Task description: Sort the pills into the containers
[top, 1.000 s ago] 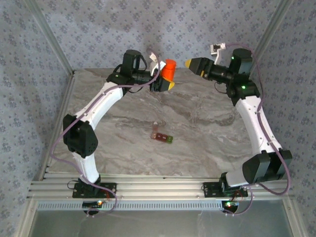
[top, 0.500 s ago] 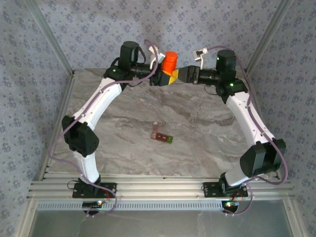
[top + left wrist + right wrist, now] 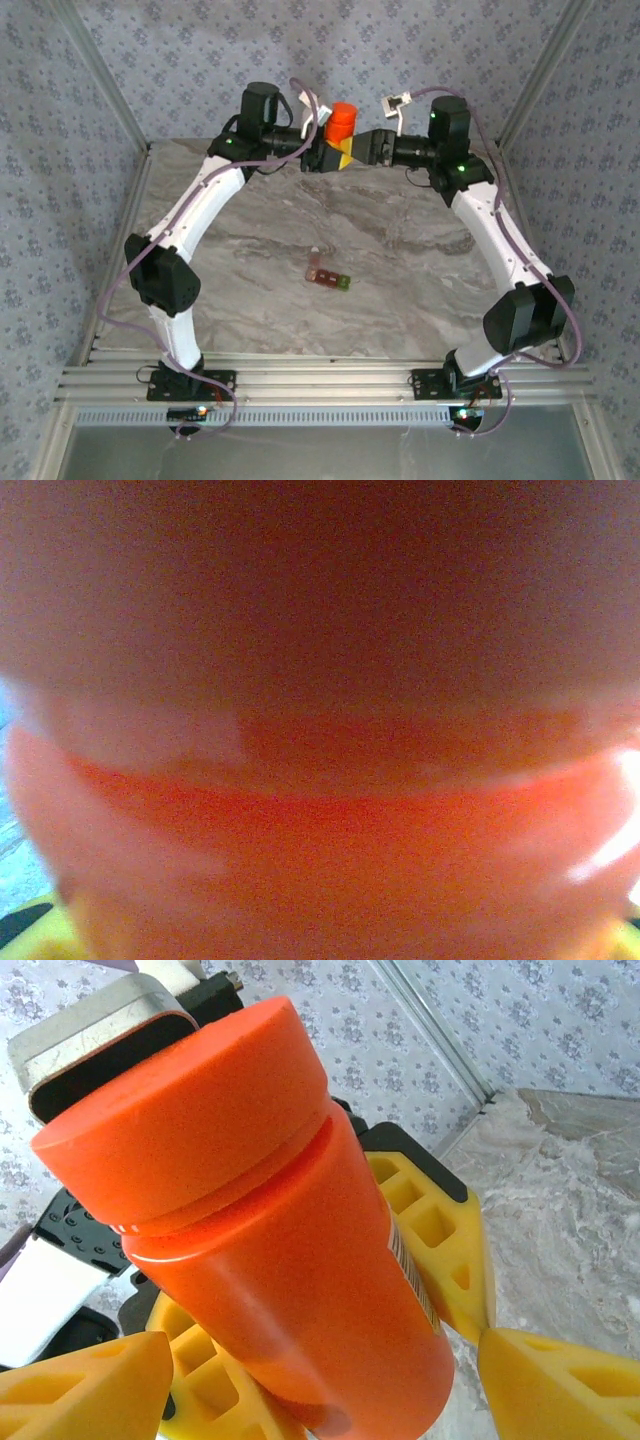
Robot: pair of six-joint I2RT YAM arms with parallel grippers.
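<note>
Up at the far edge of the marbled table [image 3: 420, 260], the left gripper [image 3: 336, 153] pinches an orange pill bottle [image 3: 290, 1260] between its yellow fingers [image 3: 430, 1225], one on each side of the body. The bottle stands roughly upright in the top view, with its orange cap [image 3: 180, 1110] on and rising above the two wrists. A strip of printed white label [image 3: 405, 1260] runs down its side. The left wrist camera sits so close that the bottle is a blurred orange mass.

The right gripper [image 3: 355, 151] faces the left one head-on, and the two meet tip to tip at the bottle. Its jaws are spread, with its own yellow fingertips [image 3: 560, 1380] on either side of the bottle's lower end. Whether either fingertip touches the plastic cannot be told.

The pill containers [image 3: 328, 274] lie flat near the middle of the table. They form a short dark red-brown strip whose green end points to the right. They are well apart from both grippers, closer to the arm bases and roughly below the point where the grippers meet. Nothing touches them. Their compartments are too small to show whether lids are open or what is inside.
</note>
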